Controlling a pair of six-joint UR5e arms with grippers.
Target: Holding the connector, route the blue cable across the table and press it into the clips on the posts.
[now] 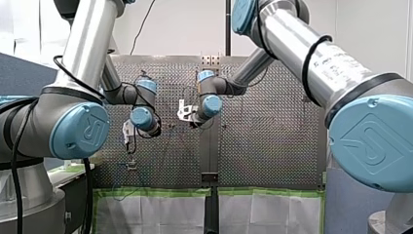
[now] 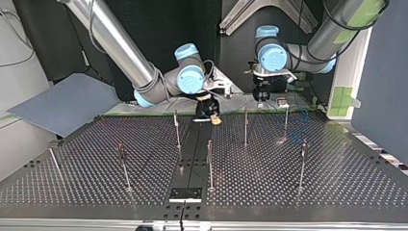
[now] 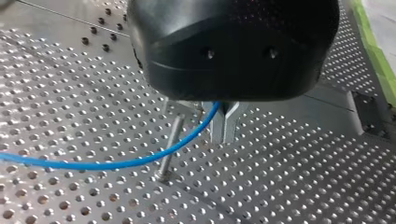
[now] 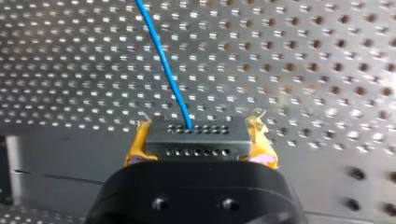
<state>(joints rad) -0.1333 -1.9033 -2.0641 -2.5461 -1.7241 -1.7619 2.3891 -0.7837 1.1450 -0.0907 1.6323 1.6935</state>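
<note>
connector: clamped between the yellow pads of our right gripper, holed face pointing ahead.
blue cable: we see it leave that face and run ahead over the table.
left gripper: metal fingers drawn together on the blue cable, just beside a post.
</note>
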